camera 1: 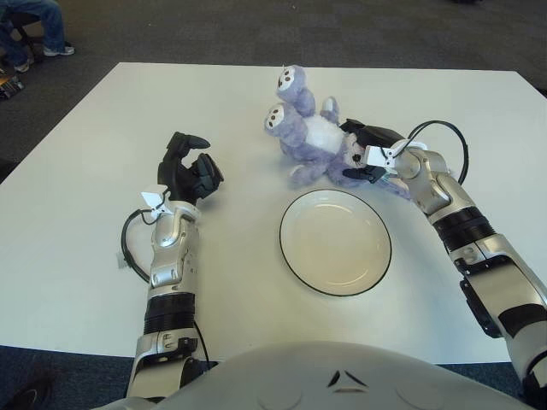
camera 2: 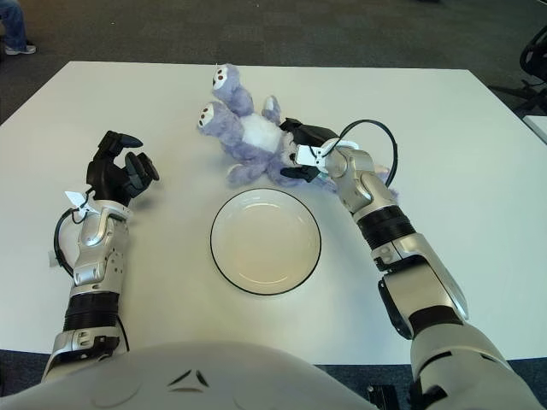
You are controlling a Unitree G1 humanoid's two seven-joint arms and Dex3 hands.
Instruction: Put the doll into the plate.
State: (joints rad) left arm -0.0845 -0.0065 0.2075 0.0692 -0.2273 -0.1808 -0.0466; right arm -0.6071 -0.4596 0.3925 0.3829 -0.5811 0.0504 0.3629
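The doll [camera 1: 312,132] is a purple plush with a white belly, lying on the white table just behind the plate. The plate [camera 1: 335,242] is white with a dark rim, empty, in the middle of the table. My right hand [camera 1: 366,154] is at the doll's right side, its black fingers closing around the plush from above and below; the doll still lies on the table. My left hand [camera 1: 192,171] is held up over the table to the left of the plate, fingers relaxed and empty.
The white table [camera 1: 102,128] reaches to dark carpet on all sides. A seated person's legs [camera 1: 38,26] show at the far left corner. A chair [camera 2: 534,60] stands off the table's right edge.
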